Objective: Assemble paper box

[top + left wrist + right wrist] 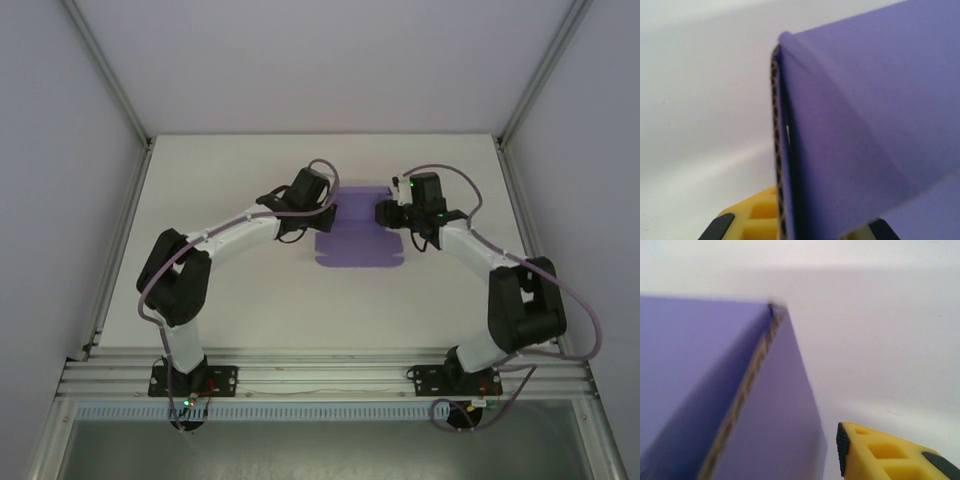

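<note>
The purple paper box (358, 246) lies mid-table as a part-folded sheet, its near panel flat and its far part raised between the arms. My left gripper (333, 208) is at its left end, shut on an upright flap. In the left wrist view that flap (865, 125) stands edge-on between the yellow fingers (752, 217), its corrugated edge facing the camera. My right gripper (383, 213) is at the box's right end and open. In the right wrist view the black-padded yellow finger (880, 455) stands a small gap clear of the raised purple wall (775, 430). The other finger is hidden behind the card.
The white table (230, 300) is walled by white panels and aluminium posts (118, 90). Both arm bases are bolted to the rail (320, 378) at the near edge. Purple cables loop over each arm.
</note>
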You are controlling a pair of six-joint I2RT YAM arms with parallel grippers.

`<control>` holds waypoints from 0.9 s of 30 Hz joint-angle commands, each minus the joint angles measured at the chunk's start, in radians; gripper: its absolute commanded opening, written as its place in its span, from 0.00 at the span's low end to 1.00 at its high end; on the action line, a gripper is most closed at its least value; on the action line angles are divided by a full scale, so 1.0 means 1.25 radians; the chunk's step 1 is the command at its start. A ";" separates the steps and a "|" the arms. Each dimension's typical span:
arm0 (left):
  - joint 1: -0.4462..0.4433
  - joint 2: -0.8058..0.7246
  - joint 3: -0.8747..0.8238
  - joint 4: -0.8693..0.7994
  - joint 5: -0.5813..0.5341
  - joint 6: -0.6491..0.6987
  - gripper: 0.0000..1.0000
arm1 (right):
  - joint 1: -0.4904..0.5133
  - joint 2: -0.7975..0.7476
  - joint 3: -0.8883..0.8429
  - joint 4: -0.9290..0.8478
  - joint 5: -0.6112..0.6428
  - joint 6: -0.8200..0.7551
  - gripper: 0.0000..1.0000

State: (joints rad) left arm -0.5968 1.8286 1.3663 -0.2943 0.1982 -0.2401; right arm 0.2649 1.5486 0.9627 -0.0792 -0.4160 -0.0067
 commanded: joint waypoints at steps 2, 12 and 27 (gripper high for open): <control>-0.025 0.029 0.019 0.025 0.037 0.011 0.00 | -0.003 0.051 -0.005 0.096 0.032 0.056 0.40; -0.024 0.086 0.025 0.013 -0.060 -0.018 0.00 | -0.002 0.015 -0.067 0.071 -0.040 0.045 0.44; -0.024 0.035 -0.211 0.372 -0.118 0.052 0.00 | -0.015 -0.185 0.007 -0.082 0.129 0.134 0.43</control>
State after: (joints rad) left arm -0.6220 1.9118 1.1461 0.0177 0.0837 -0.2058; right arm 0.2539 1.2613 0.9123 -0.1196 -0.3279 0.1127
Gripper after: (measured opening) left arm 0.083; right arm 0.491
